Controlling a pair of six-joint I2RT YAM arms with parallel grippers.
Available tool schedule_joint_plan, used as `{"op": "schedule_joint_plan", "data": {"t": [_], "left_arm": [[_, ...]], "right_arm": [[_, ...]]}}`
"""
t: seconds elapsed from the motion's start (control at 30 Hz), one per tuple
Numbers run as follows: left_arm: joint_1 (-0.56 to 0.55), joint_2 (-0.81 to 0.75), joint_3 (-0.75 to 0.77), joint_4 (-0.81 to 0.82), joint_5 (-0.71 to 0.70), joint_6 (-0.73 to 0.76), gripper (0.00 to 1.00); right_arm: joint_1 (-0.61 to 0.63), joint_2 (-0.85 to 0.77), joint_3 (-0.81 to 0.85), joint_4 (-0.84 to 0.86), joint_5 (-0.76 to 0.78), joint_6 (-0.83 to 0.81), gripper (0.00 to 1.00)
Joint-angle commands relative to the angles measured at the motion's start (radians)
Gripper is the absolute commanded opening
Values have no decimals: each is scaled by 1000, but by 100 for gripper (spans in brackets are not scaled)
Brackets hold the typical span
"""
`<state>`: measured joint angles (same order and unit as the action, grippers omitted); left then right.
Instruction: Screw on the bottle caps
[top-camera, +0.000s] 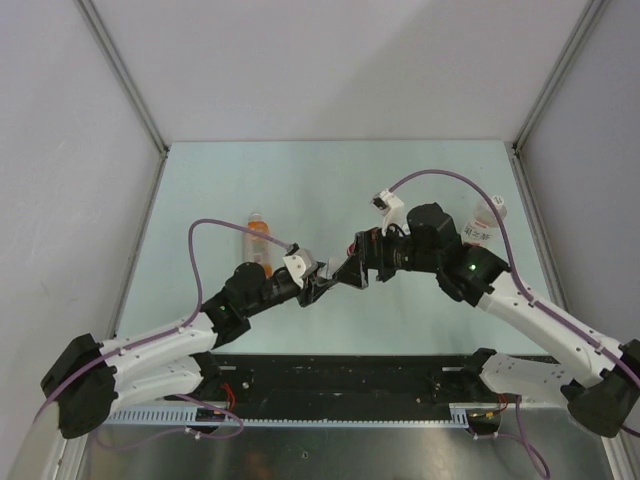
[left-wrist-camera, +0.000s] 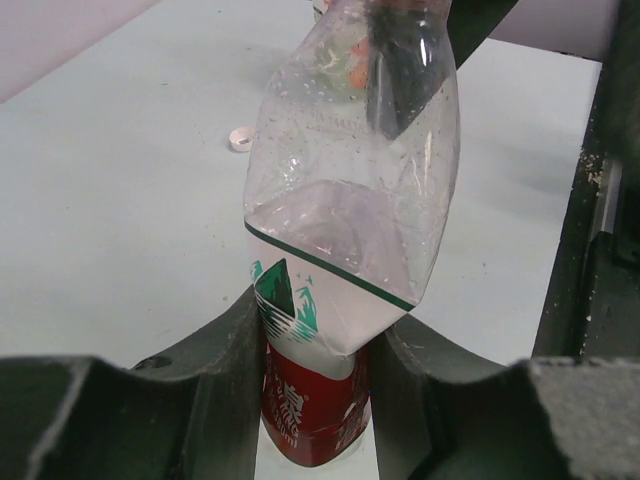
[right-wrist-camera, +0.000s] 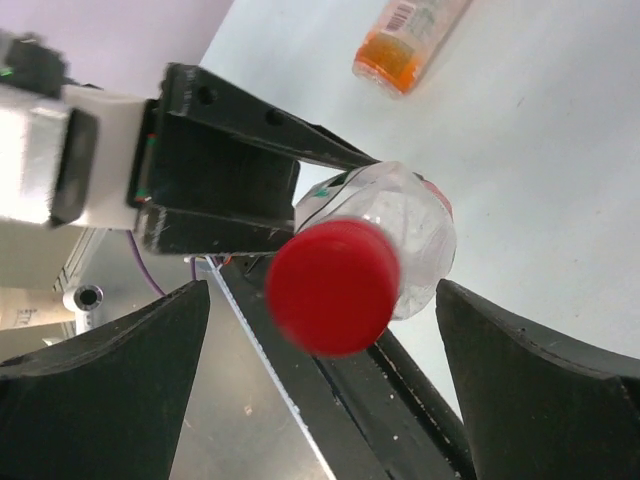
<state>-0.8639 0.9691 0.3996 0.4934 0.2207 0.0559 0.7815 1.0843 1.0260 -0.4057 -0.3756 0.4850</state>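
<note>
Capping of the red-and-white labelled bottle (left-wrist-camera: 345, 240) is the step in hand. The left gripper (top-camera: 316, 282) holds it off the tabletop (top-camera: 330, 190) at the middle of the top view, its jaws clamped around the labelled lower body, with the neck pointing toward the right arm. The red cap (right-wrist-camera: 332, 288) sits on that neck. The right gripper (right-wrist-camera: 330, 335) faces it head-on, its jaws spread wide at 9 and 3 o'clock of the cap and touching neither side. Whether the cap is fully tight cannot be told from here. If it is not, the next move calls for closing squarely on the cap, turning it while the left arm keeps the bottle from spinning, and avoiding a skewed thread. If it is, the bottle needs setting down and 2 more remain. The orange bottle (top-camera: 258, 237) lies on its side at 10 o'clock of the held one. The white-labelled bottle (top-camera: 484, 222) is at 2 o'clock, beside the right arm. In the left wrist view, 1 white cap (left-wrist-camera: 240, 139) lies loose at 11 o'clock; a 2nd is not visible. The tabletop is pale, smooth and matte, enclosed by plain grey walls (top-camera: 330, 60) with metal frame posts (top-camera: 120, 70) at the corners.
</note>
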Motion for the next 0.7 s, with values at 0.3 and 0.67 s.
{"op": "schedule_joint_plan", "data": {"t": [0.3,0.67], "left_arm": [[33,-63,-37,58,59,-44,0],[89,-108,-86,81,471,29,0]], "right_arm": [[-21,-229,28,-34,60,-361,99],[-54,-369,-89,9,-321,-760,88]]}}
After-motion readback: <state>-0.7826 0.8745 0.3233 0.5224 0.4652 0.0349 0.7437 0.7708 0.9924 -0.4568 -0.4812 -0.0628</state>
